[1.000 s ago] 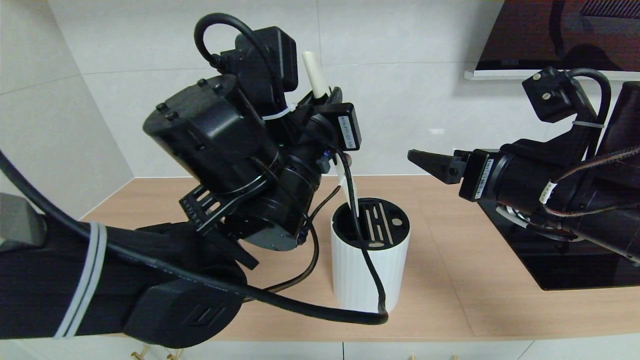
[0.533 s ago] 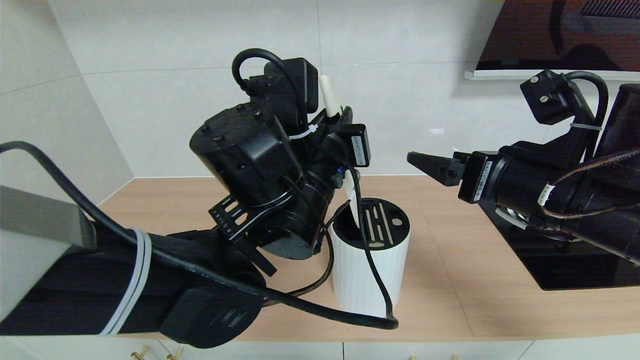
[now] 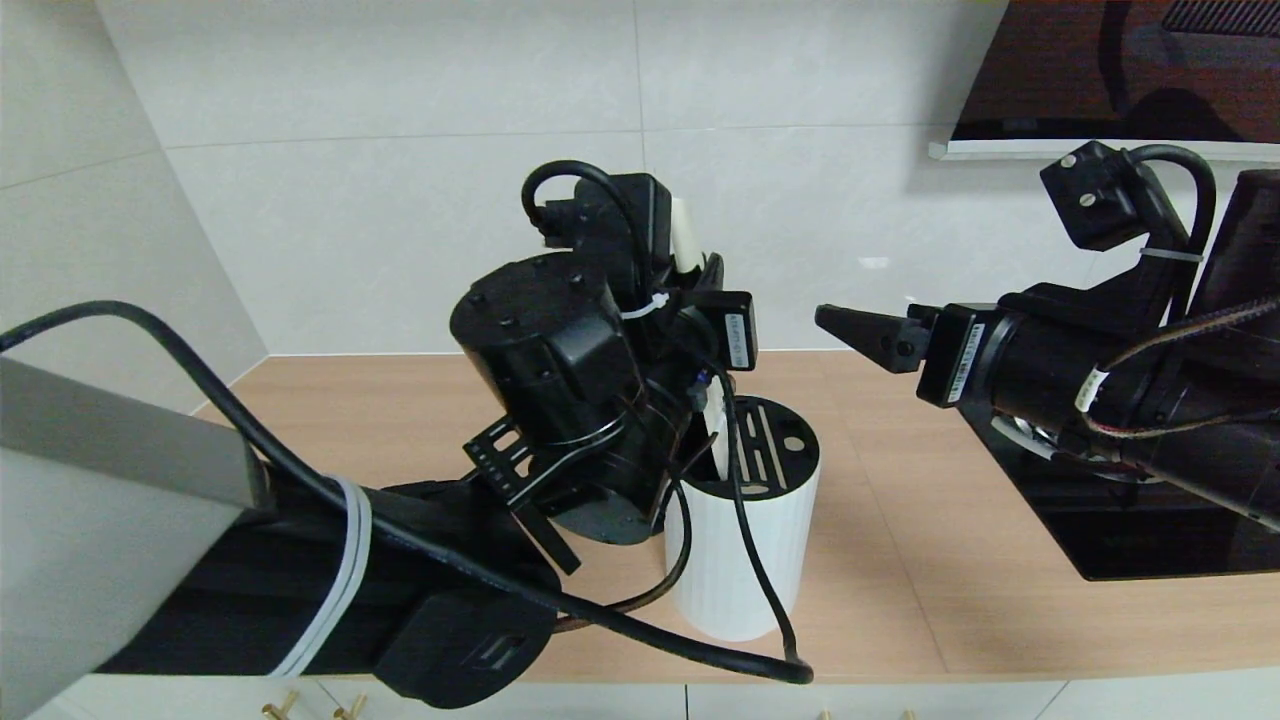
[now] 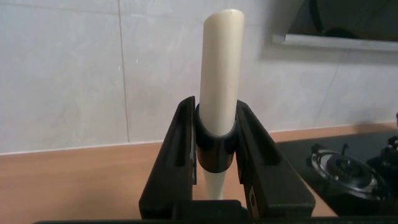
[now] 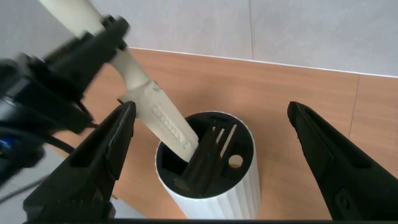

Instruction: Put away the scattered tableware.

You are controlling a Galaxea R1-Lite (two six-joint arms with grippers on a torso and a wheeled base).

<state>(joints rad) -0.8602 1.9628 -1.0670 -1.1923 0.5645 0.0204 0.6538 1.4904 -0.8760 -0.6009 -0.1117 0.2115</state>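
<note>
Well, knife (image 5: 163, 118): cream in handle and blade alike; tilted, with the blade tip down inside the wide opening of the holder's black top and the handle (image 4: 219, 74) leaning away toward 11 o'clock.
holder (image 3: 745, 540): white ribbed cylinder standing upright on the countertop; on its black top the wide opening lies at 9 o'clock, narrow slots run across the middle, and a small round hole sits at 2 o'clock.
left gripper (image 4: 216, 134): pinching the knife by the handle, one finger on each side, just above the holder at its 11 o'clock in the head view.
right gripper (image 3: 845, 328): fingers spread wide, up off the countertop at 2 o'clock from the holder and well apart from it.
countertop (image 3: 900, 560): light wood.
hob (image 3: 1130, 530): black glass, set into the countertop at 3 o'clock from the holder.
wall (image 3: 400, 200): pale tiles behind the countertop.
hood (image 3: 1100, 70): dark, high up at 1 o'clock from the holder.
</note>
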